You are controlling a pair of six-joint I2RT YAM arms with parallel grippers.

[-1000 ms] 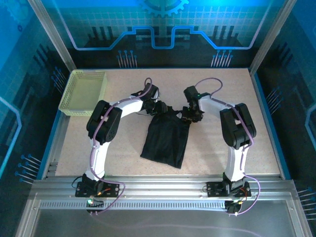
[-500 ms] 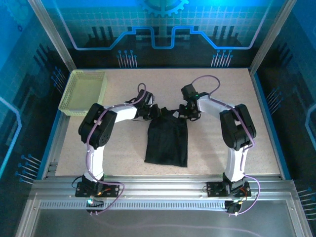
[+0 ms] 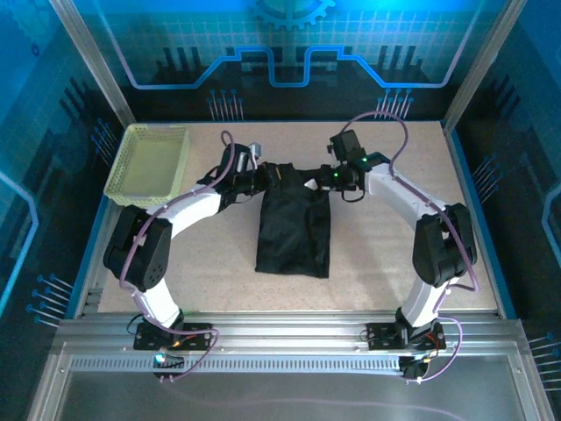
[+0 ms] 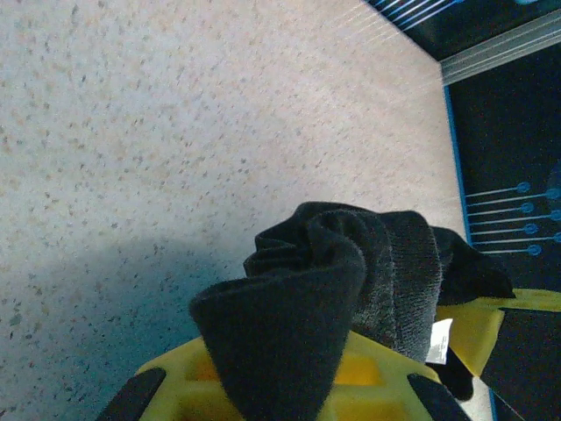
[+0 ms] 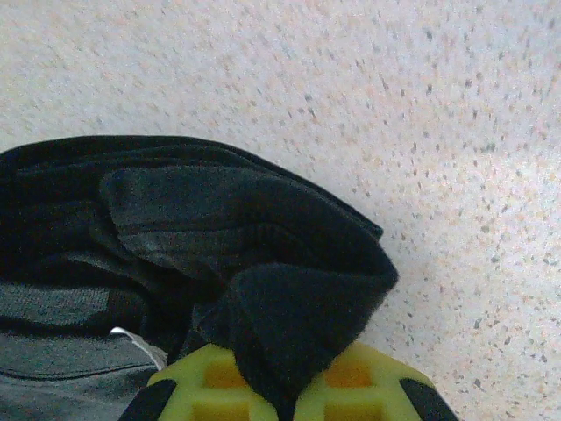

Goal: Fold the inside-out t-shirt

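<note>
At centre frame, left tool (image 3: 264, 178) and right tool (image 3: 326, 181) each pinch shut on an upper corner of the inside-out t-shirt (image 3: 294, 232), which trails below them across the counter (image 3: 394, 254).

1. Fingertips of left gripper (image 4: 280, 373) buried in bunched shirt (image 4: 351, 263); finger bases cut by bottom edge.
2. Same for right gripper (image 5: 280, 386).
3. Print on tag (image 4: 441, 340) unreadable; shirt covers part.
</note>
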